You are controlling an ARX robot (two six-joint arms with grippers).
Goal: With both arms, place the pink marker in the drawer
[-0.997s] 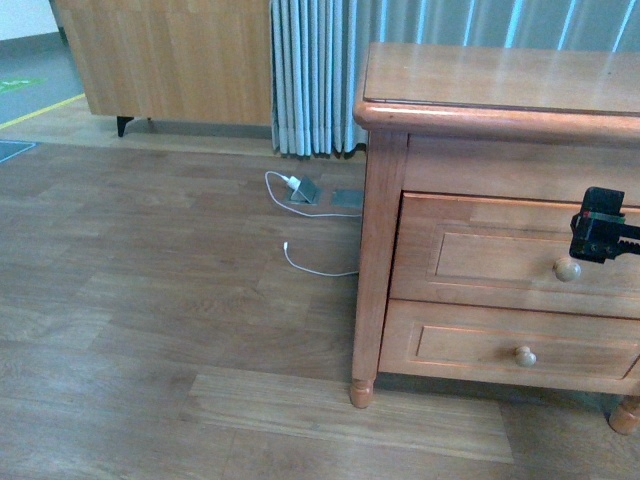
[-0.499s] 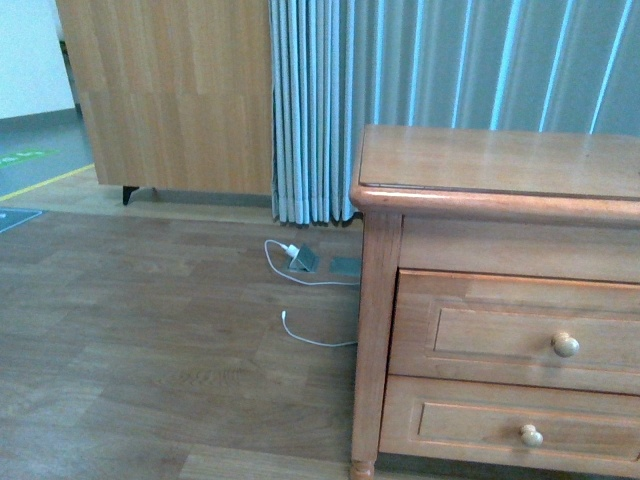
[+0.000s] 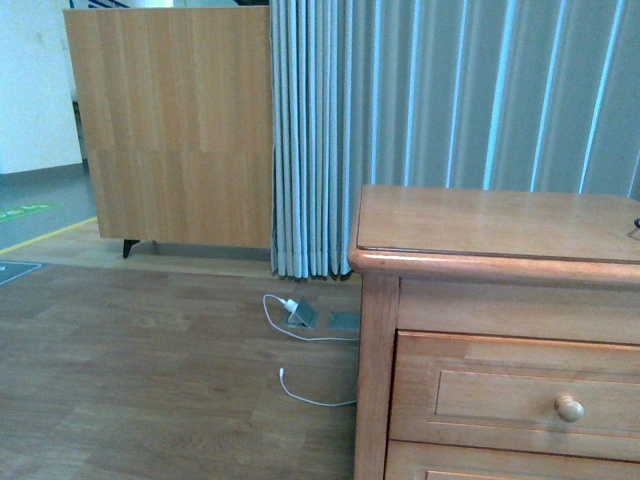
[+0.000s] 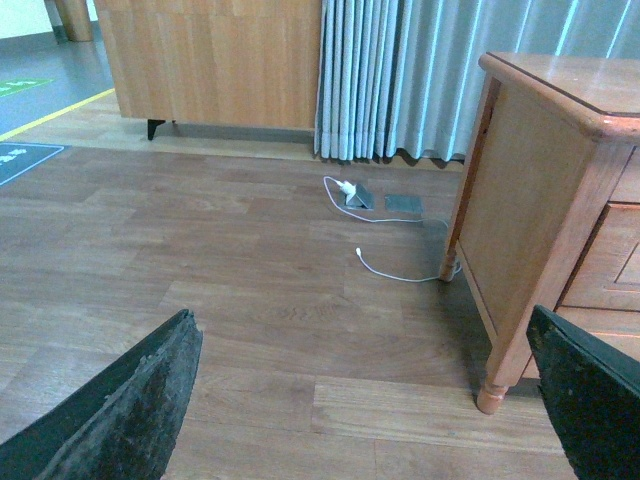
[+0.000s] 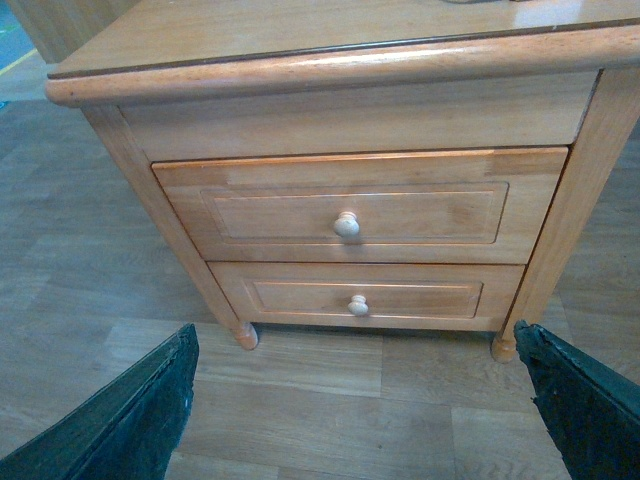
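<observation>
Wood floor [image 4: 200,300], grey curtain [image 3: 450,120] behind. My left gripper [image 4: 370,400] and right gripper [image 5: 350,400] both have fingers spread wide, holding nothing. Drawer [image 5: 345,205] sits closed, ahead of the right gripper, above the lower drawer [image 5: 365,293]. I can't see the pink marker anywhere.

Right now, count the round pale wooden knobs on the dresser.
2. One sits on the taller upper honey-coloured wooden drawer, knob; the other on the shallower drawer below. None appears hidden.
</observation>
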